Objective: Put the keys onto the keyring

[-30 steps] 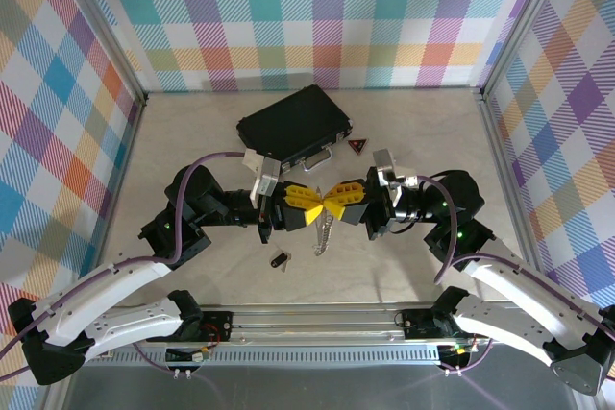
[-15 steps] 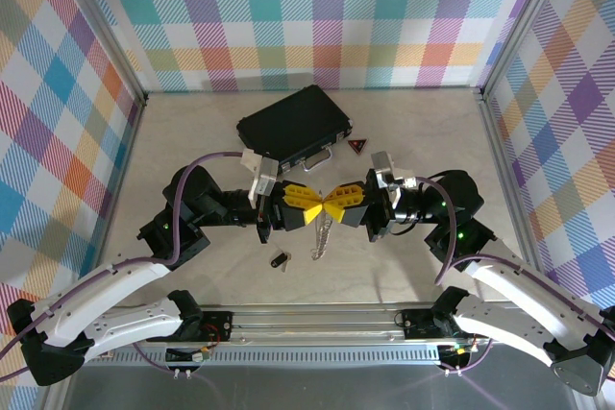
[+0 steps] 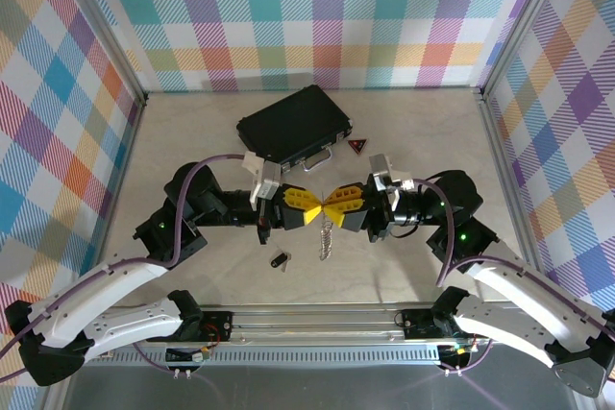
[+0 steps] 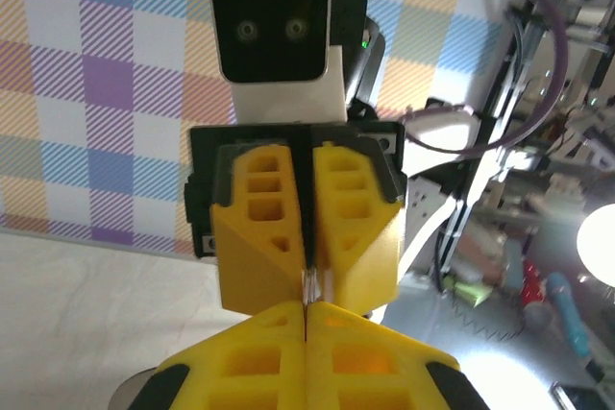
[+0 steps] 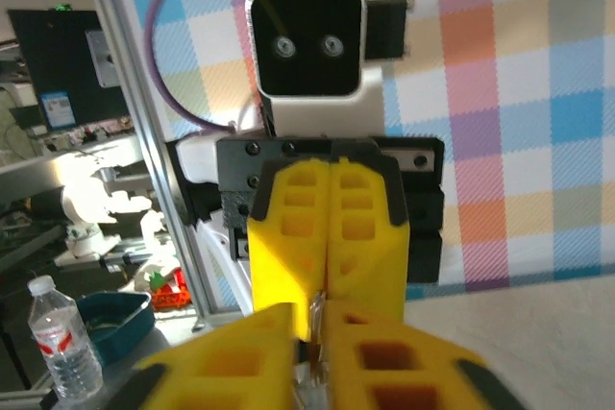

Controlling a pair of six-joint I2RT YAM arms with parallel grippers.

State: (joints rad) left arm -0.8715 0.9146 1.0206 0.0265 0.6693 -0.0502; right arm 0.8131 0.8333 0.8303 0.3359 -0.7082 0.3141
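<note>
Note: your left pincer [image 3: 315, 214] is closed, tip to tip with right pincer [image 3: 331, 209], just on near side of case [image 3: 293, 124]. Left one pinches keyring. Right pincer: jaws at narrow slit, opening to let go of thin silvery edge of keyring [image 3: 329, 235], which hangs below tips. Black-headed key [image 3: 279, 259] lies on tabletop [image 3: 192, 141], farther from case than pincers.

Top camera looks down from six o'clock; close wrist cameras face each other, sharing left claw [image 3: 315, 211] and right claw [image 3: 332, 210].
</note>
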